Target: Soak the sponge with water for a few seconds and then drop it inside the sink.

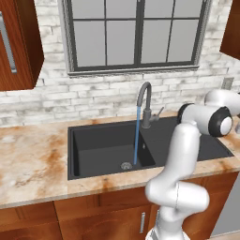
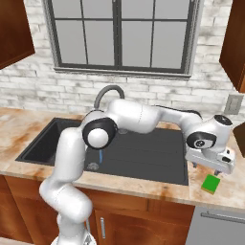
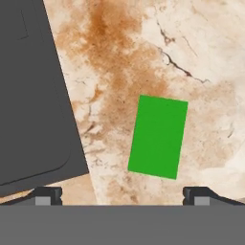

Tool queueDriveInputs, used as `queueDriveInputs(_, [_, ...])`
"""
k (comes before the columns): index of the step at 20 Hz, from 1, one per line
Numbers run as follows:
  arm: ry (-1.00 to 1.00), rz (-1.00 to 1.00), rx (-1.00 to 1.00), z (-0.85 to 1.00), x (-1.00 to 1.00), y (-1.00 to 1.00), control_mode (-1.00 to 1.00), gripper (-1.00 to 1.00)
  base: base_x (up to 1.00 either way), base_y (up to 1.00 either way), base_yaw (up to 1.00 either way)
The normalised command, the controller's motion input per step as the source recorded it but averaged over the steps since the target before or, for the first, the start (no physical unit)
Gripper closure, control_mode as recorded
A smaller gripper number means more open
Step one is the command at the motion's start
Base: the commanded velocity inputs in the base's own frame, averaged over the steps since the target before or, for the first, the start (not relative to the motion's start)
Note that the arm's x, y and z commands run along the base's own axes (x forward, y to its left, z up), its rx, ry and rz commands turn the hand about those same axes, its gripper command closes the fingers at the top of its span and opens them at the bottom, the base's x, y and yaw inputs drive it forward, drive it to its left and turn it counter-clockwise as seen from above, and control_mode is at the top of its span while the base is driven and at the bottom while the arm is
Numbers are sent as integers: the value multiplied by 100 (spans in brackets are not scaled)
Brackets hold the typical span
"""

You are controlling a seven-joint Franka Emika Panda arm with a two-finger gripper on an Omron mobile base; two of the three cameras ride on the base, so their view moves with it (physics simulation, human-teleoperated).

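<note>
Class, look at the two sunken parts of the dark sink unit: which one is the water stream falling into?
The deep basin with the round drain, left of the faucet. The water lands beside that drain; the shallow flat drainboard on the other side gets none.

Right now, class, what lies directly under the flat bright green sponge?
The flat bright green sponge lies flat on the tan marbled stone counter, beside the dark charcoal sink. The patch of counter beneath it is covered, so unseen.

Your arm [image 2: 143, 117] hides part of the faucet [image 2: 109, 93] and water [image 2: 101, 155]; beside the tool [image 3: 122, 194], the sink [image 3: 33, 95] is cropped.
</note>
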Motion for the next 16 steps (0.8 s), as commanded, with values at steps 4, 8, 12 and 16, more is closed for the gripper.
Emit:
queueDriveInputs(4, [0, 5, 0, 0, 0, -27, -100, -100, 0, 0, 0])
queueDriveInputs(8, [0, 0, 0, 0, 0, -2, -100, -100, 0, 0, 0])
queueDriveInputs(12, [0, 0, 0, -4, 4, 0, -100, -100, 0, 0, 0])
queueDriveInputs(16, [0, 0, 0, -11, 9, 0, -100, -100, 0, 0, 0])
